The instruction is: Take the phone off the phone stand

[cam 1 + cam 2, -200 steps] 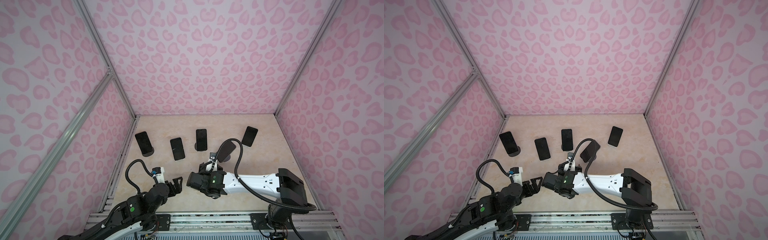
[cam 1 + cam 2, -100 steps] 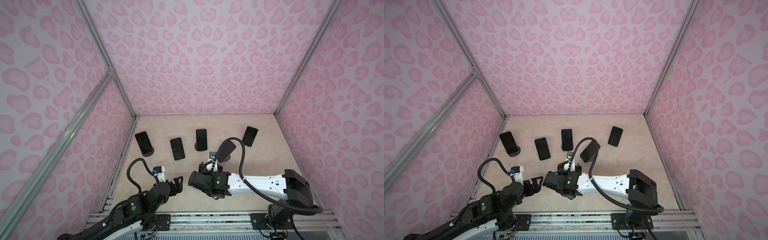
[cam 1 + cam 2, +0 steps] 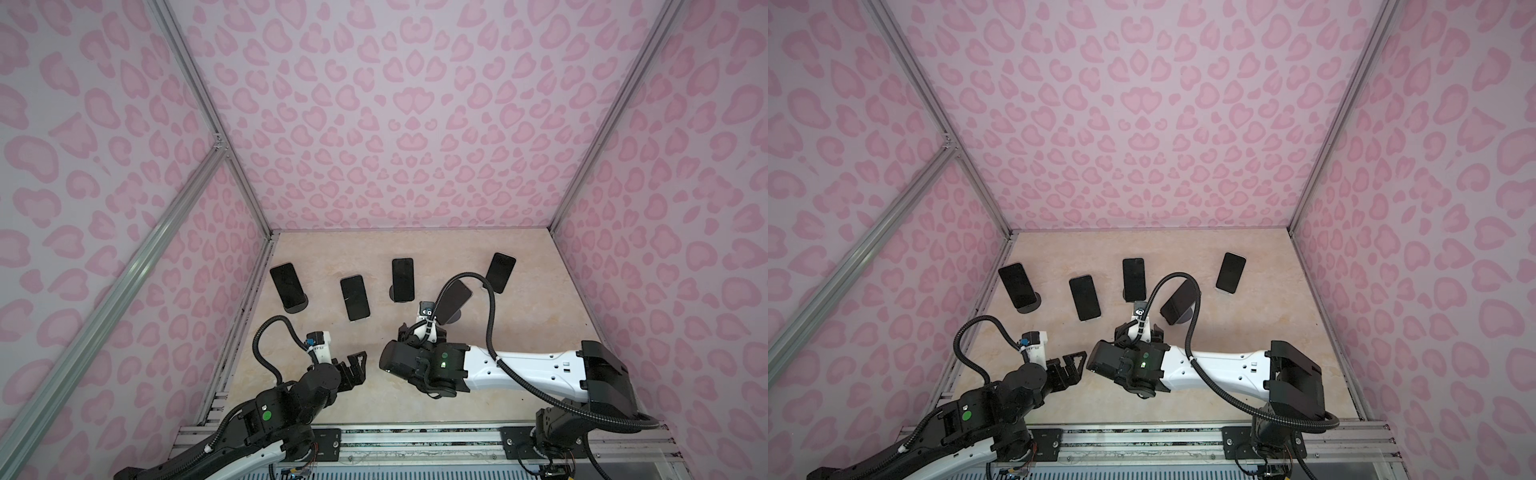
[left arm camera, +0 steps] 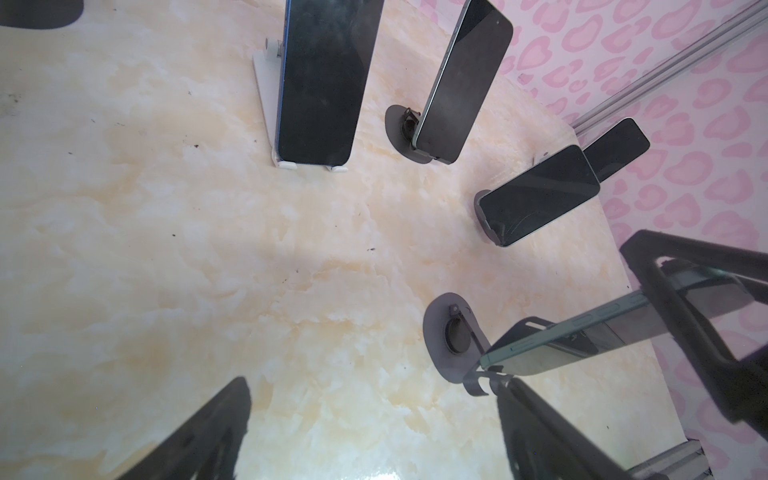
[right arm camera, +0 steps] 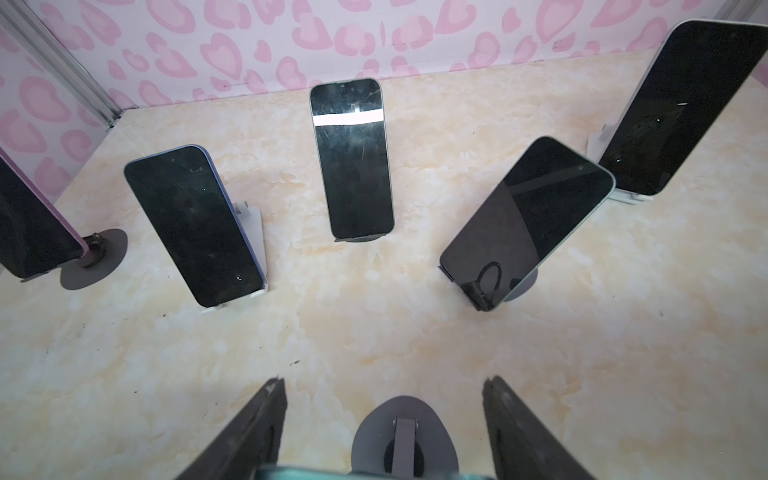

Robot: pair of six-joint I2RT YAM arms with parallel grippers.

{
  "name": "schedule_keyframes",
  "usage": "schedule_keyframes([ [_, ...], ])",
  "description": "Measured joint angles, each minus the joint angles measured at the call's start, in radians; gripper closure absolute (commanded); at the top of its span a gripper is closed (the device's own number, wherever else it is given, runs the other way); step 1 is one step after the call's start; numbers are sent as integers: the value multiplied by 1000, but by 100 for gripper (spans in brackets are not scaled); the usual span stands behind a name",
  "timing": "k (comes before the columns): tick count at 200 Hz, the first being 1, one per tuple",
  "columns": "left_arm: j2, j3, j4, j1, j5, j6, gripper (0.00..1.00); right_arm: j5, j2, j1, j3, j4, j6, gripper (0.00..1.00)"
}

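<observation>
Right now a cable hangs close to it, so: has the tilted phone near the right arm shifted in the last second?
No. The tilted phone stands as far from the middle phone on its left as before.

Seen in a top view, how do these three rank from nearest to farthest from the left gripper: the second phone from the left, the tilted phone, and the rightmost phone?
Measured from the left gripper:
1. second phone from the left: directly beyond the gripper, left of centre.
2. tilted phone: right of centre.
3. rightmost phone: far right, toward the back wall.
</observation>
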Motion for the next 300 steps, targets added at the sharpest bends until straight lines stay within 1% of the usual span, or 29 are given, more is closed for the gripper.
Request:
schedule_keyframes([
  [75,40,4,19,0,2,11,4,-19,-61,16,-7,-5,-37,35],
  [125,58,15,27,0,5,19,4,-42,-72,11,-7,-12,-77,35],
  [180,76,34,34,0,5,29,4,-57,-110,5,-24,-38,-89,36],
  [278,98,34,51,0,12,43,4,-39,-189,-11,-40,-105,-99,36],
  [300,101,32,59,0,13,43,4,-34,-226,-20,-47,-113,-102,37],
])
